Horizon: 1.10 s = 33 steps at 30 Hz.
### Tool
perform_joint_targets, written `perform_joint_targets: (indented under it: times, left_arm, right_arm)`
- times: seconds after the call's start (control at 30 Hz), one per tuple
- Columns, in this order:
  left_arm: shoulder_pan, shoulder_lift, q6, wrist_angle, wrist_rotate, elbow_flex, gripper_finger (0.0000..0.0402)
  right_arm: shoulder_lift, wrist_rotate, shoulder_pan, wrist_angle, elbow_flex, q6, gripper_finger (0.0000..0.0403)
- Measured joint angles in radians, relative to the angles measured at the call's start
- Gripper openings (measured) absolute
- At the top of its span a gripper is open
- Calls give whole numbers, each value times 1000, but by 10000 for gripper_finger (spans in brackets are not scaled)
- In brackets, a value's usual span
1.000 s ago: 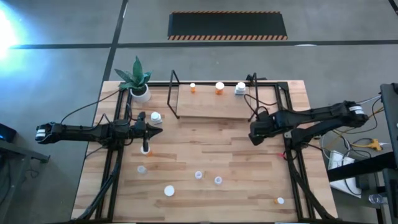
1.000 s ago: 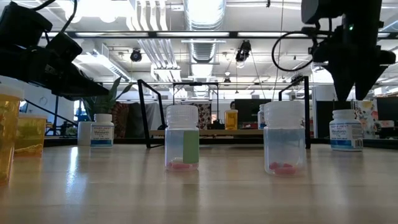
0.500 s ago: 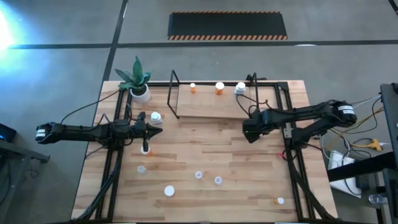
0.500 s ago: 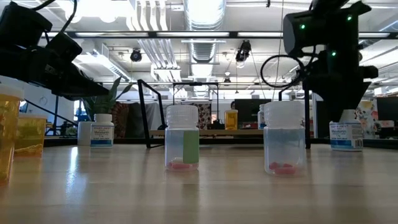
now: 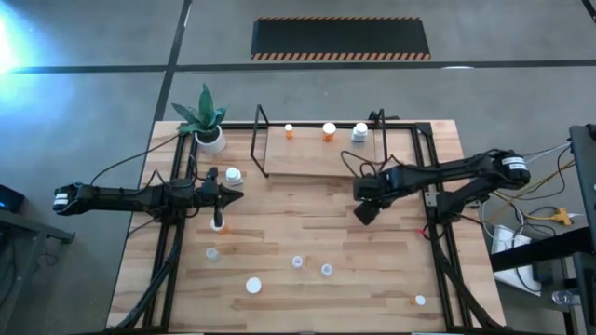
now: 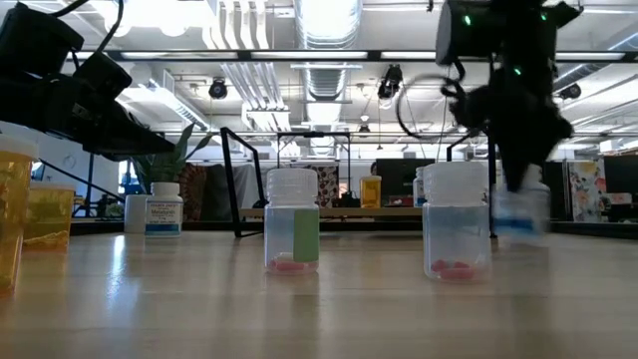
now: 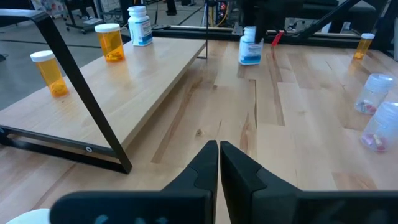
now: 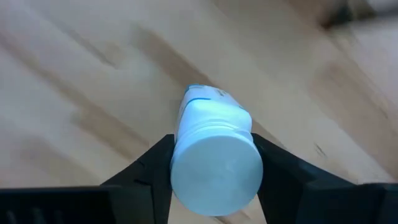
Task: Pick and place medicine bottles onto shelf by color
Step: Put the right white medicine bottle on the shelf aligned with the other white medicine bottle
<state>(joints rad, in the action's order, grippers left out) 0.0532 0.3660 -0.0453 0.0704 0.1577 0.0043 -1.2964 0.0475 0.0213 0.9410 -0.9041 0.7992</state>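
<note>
1. Quick handling notes on the white bottle (image 8: 214,158) I'm working with the right gripper (image 5: 364,210). It's a tiny round plastic thing with a white cap, so I'd guess light, rigid and a bit slick on the sides. Not fragile, but it'll tip or roll if nudged off-centre.

2. Best hold, I reckon, is across the body just under the cap, squeezing on the widest part so it can't squirt out. Going on the cap alone looks riskier to me.

3. Where it sits: in the right wrist view the bottle is dead centre between the two fingers (image 8: 144,171), one on each side of the cap. The fingers have closed in and are right against it. They've actually got a grip, so I'm calling it held for now.

4. Over the surface (image 5: 307,209), that spot is right of centre, just in front of the shelf (image 5: 317,154), toward its right end.

5. The shelf has two orange bottles (image 5: 329,131) and one white one on it. Other bottles are loose near the surface's front edge.

6. The left gripper (image 5: 237,194) is parked near the left edge, fingers shut on nothing.
</note>
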Motion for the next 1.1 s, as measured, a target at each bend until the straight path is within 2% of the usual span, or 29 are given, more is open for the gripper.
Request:
perform_joint_targets:
  times: [0.2,0.4,0.53,0.7,0.93,1.1]
  left_arm:
    - [0,0,0,0,0,0,0]
    - [0,0,0,0,0,0,0]
    - [0,0,0,0,0,0,0]
    - [0,0,0,0,0,0,0]
    - [0,0,0,0,0,0,0]
    - [0,0,0,0,0,0,0]
  right_arm:
    - [-78,32,-3,-25,-211,-202,174]
    - [-239,114,87,137,-489,-576,167]
    - [-354,145,186,264,-611,-873,167]
    - [-422,147,308,312,-634,-1135,168]
    - [-414,143,457,295,-630,-1277,168]
    - [-420,71,525,275,-630,-1343,168]
